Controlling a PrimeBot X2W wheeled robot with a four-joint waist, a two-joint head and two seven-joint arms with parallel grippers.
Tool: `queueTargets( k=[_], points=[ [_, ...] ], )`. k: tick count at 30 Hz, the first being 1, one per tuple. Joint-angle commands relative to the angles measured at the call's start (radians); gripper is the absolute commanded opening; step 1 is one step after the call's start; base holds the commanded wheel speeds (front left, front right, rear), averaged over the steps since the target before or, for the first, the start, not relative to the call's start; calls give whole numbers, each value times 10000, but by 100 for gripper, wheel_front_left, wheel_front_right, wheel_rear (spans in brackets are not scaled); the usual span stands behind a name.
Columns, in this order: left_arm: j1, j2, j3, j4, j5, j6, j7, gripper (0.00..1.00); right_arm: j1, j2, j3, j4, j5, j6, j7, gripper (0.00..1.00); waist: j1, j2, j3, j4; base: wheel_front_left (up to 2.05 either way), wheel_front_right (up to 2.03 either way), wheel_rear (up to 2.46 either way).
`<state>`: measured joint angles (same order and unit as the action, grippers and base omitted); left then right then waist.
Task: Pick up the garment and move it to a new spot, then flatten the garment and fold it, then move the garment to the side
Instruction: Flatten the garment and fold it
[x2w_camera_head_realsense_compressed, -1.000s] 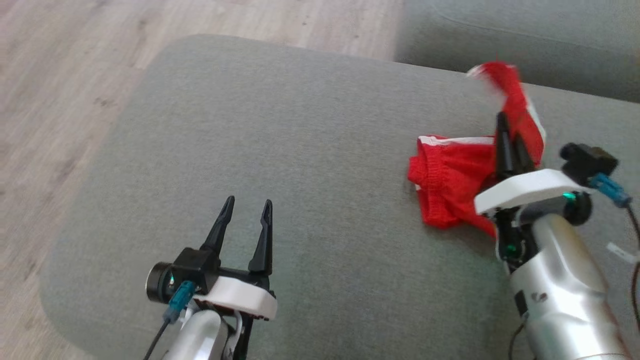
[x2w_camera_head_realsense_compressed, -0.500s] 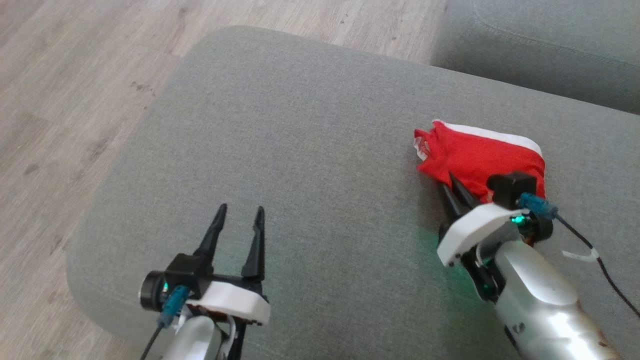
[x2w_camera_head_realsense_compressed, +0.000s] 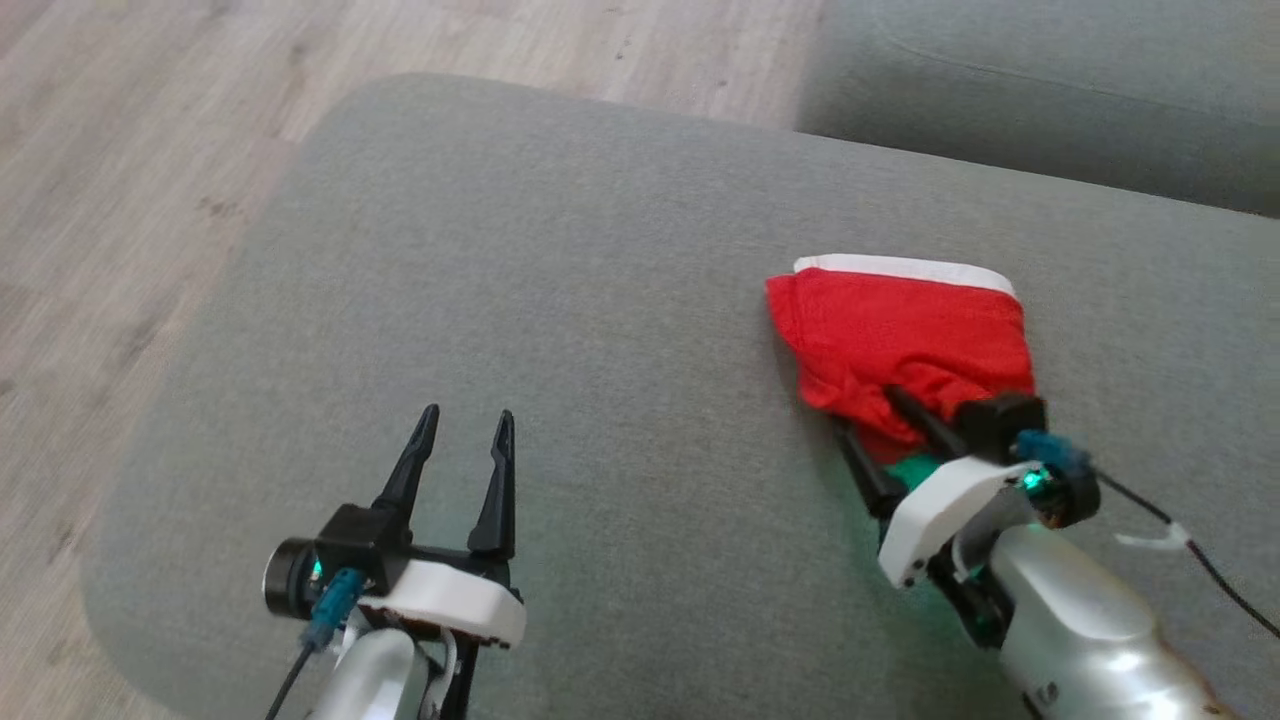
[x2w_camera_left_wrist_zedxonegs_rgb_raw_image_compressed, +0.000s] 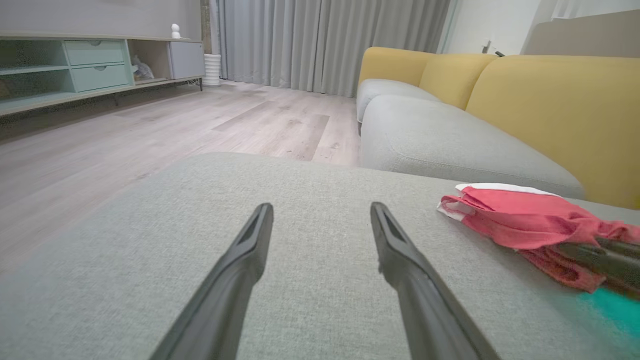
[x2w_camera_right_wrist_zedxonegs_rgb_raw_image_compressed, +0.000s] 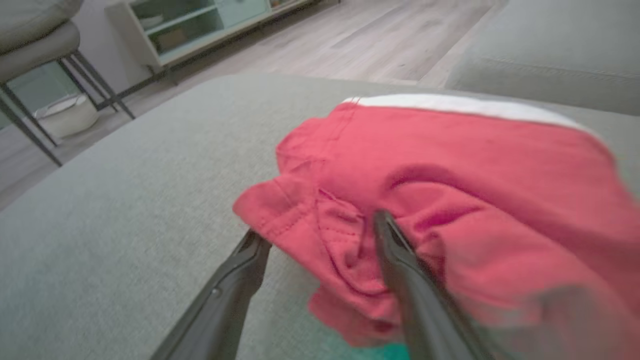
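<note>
Garment: the red fabric garment with a white band (x2w_camera_head_realsense_compressed: 905, 340) lies folded into a compact packet on the right half of the grey fabric cushion (x2w_camera_head_realsense_compressed: 600, 250), white band along its far edge, loose folds heaped at the near edge.
Right pincer: the right gripper (x2w_camera_head_realsense_compressed: 868, 410) sits low at the garment's near-left corner with its two dark fingers spread wide. In the right wrist view (x2w_camera_right_wrist_zedxonegs_rgb_raw_image_compressed: 320, 227) the left finger rests on bare cushion just beside the cloth and the right finger lies against a fold. Cloth sits between them, but nothing is pinched.
Why so placed: the open jaws at cushion level suggest the cloth is meant to rest here under its own weight, so this looks like its new spot.
Left pincer: the left gripper (x2w_camera_head_realsense_compressed: 467, 413) hovers over the near-left of the cushion, fingers spread, well apart from the garment and holding nothing. It seems parked there to keep out of the way while leaving an easy reach to the right.
Surroundings: pale wooden floor (x2w_camera_head_realsense_compressed: 120, 150) on the far left and a second grey seat cushion (x2w_camera_head_realsense_compressed: 1050, 90) at the far right.
Stage: probably relocation done; flattening and folding are all but done.
Next need: a grip that takes the near folds together, so the packet keeps its shape.
Risk: the right finger could drag the fold as it lifts.
</note>
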<state>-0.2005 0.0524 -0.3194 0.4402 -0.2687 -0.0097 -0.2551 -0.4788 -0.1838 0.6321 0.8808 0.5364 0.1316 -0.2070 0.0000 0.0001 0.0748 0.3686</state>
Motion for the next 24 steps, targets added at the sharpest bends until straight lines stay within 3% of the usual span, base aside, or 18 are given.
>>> queueTargets(
  k=[1,9,14,19,24],
  points=[
    [-528,92,372,-269,102,-4,-67,100,-224,-120,-34,-300,131,-9,-190,100,0,-1,-92,-187,0,0,0],
    [-585,30,450,-483,137,-17,-67,100,439,-595,-1325,-1983,157,-9,-536,100,0,-1,-404,-1245,0,0,0],
    [-473,5,569,-677,116,41,-67,100,1428,-784,-3035,-3372,-697,-9,-544,100,0,-1,-587,-1833,0,0,0],
    [-213,-11,760,-944,134,164,-67,100,2666,-119,-5192,-4514,-2156,-9,-546,100,0,-1,-700,-2260,0,0,0],
    [75,-17,797,-1080,67,201,-67,100,3665,643,-6119,-5265,-3078,-9,-546,100,0,-1,-685,-2446,0,0,0]
  ],
)
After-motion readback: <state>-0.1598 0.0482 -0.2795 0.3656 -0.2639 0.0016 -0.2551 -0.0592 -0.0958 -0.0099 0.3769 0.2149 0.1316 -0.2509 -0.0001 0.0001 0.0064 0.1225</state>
